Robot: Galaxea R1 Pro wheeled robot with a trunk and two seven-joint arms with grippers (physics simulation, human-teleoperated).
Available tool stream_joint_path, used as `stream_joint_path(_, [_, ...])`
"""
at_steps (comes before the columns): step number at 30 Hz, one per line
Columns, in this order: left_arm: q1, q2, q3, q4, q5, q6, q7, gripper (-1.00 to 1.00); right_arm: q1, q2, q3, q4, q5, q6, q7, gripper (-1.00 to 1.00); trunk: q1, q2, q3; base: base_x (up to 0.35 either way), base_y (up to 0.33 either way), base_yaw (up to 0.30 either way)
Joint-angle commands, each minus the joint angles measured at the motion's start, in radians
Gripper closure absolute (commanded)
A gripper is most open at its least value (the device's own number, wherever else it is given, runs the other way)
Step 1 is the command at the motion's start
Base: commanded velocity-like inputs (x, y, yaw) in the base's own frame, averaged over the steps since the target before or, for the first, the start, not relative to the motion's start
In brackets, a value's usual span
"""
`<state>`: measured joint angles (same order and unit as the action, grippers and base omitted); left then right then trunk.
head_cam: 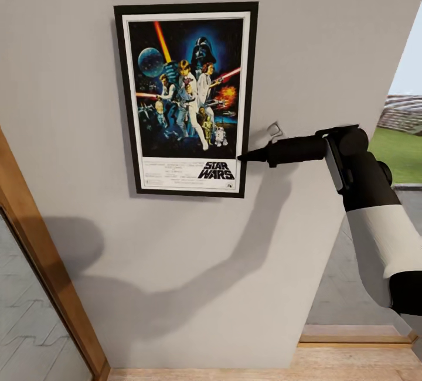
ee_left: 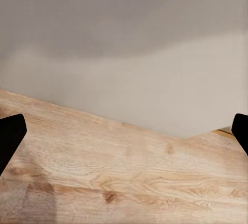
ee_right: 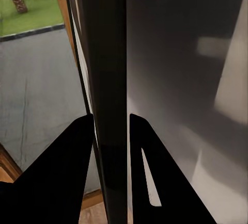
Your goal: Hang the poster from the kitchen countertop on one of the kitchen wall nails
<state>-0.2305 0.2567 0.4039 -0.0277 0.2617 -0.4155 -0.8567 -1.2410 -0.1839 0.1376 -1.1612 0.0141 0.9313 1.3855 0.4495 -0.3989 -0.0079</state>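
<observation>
The black-framed rectangular Star Wars poster (head_cam: 186,99), upper centre in front of the grey wall (head_cam: 305,35), is pinched edgewise by the right hand (head_cam: 241,158); premature release risks dropping it.

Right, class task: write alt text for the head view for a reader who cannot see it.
A framed Star Wars poster sits just off a grey wall, held at its lower right edge by the robot's right end effector. The arm's shadow falls on the wall below, above a wooden floor.

The right arm (head_cam: 375,217) is white with black joints and a tapering black hand (head_cam: 243,157).
</observation>
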Motion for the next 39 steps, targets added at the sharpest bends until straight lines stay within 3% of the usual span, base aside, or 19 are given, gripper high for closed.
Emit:
stream_joint_path(1, [-0.001, 0.000, -0.004, 0.002, 0.008, -0.003, -0.004, -1.00, -0.001, -0.001, 0.001, 0.000, 0.001, 0.010, 0.004, 1.00, 0.000, -0.001, -0.001, 0.000, 0.000, 0.000])
stream_joint_path(23, [0.000, -0.009, -0.005, 0.001, 0.007, -0.003, -0.004, -1.00, 0.004, 0.000, -0.001, -0.069, -0.008, 0.055, 0.007, 1.00, 0.000, -0.001, -0.001, 0.000, 0.000, 0.000])
stream_joint_path(39, [0.000, -0.009, -0.005, 0.000, 0.007, -0.003, -0.004, -1.00, 0.051, 0.000, -0.001, -0.098, -0.008, 0.055, 0.009, 1.00, 0.000, -0.001, -0.001, 0.000, 0.000, 0.000])
